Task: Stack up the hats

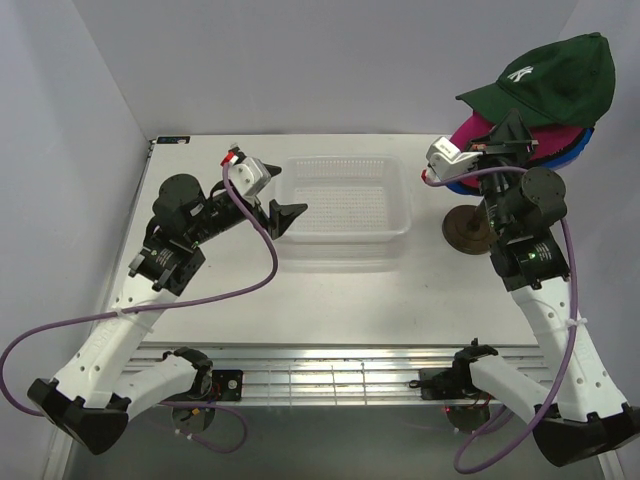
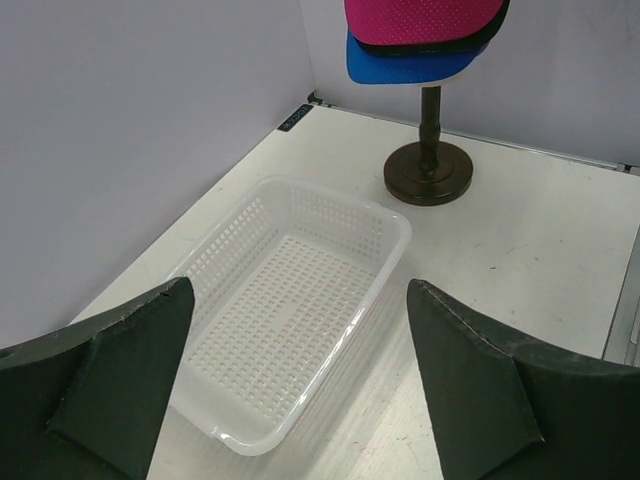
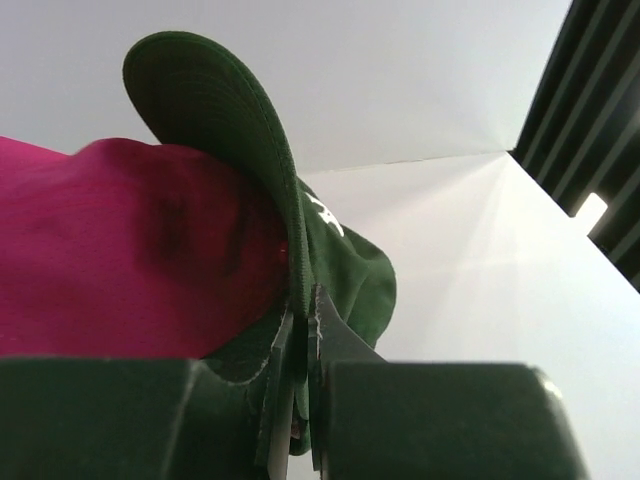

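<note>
A white "NY" emblem (image 1: 519,72) is embroidered on the dark green fabric baseball cap (image 1: 550,85); nothing else can be read.

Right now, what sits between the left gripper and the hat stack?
The white mesh basket, shown in the top external and left wrist views.

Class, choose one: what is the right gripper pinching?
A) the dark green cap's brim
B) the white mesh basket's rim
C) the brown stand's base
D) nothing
A: the right wrist view shows the right gripper closed on the brim of the dark green cap, beside the magenta cap.
</note>
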Robot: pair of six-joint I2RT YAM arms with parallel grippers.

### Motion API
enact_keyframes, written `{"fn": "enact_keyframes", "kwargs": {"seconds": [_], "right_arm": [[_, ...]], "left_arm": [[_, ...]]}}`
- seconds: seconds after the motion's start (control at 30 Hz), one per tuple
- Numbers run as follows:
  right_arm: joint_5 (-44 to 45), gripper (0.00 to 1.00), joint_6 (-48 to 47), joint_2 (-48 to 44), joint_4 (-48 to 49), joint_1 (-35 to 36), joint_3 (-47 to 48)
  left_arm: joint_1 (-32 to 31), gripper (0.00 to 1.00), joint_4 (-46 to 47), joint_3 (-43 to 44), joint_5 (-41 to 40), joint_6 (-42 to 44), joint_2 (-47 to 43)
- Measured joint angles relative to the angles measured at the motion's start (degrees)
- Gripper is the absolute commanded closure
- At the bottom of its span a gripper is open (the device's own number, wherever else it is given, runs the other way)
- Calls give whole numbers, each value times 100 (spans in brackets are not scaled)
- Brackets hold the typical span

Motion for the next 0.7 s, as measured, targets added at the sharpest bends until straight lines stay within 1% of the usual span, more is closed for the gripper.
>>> {"fn": "enact_keyframes", "kwargs": {"seconds": [0.4,0.7], "right_arm": [[92,92,254,-146,-428,225,-413],[179,92,448,-363,-514,271,-645]], "left_arm": [[-13,2,9,7,55,-13,151],[-168,2,-87,573,153,-35,905]]}}
